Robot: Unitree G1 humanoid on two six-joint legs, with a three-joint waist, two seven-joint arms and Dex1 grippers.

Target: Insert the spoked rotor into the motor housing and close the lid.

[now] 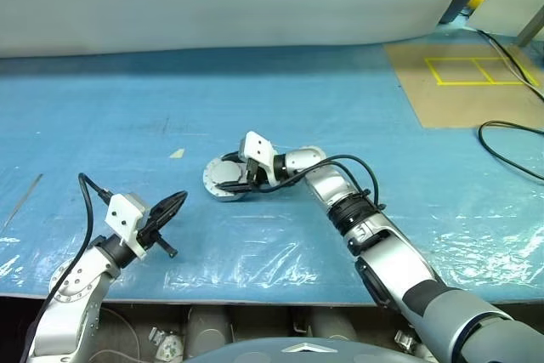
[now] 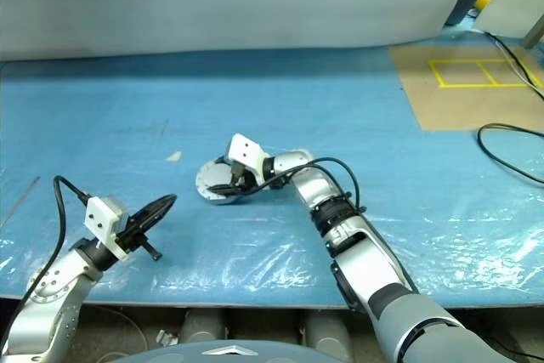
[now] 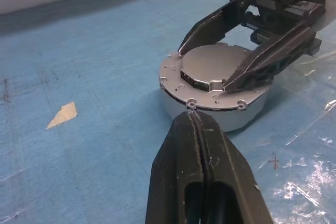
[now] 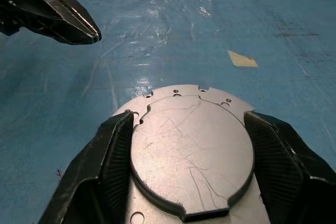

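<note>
The motor housing point(image 1: 226, 179) sits on the blue plastic-covered surface point(image 1: 340, 125) at centre frame of the left eye view, slightly left of middle. A flat silver lid point(image 4: 191, 148) rests on top of it, covering the interior. The right tool point(image 1: 240, 181) reaches in from the right, its two black fingers point(image 3: 207, 27) spread wide and straddling the lid on opposite sides; in the right wrist view the pads stand just beside the lid's edge, and whether they press on it cannot be determined. The left tool point(image 1: 172, 201) hangs at lower left of the frame, well apart from the housing, clenched with its fingers pressed together and nothing seen between them. A small tan scrap point(image 1: 177, 154) lies on the surface to the upper left of the housing. A brown board with yellow tape lines point(image 1: 463, 82) occupies the upper right, with a black cable point(image 1: 510, 138) beside it.
</note>
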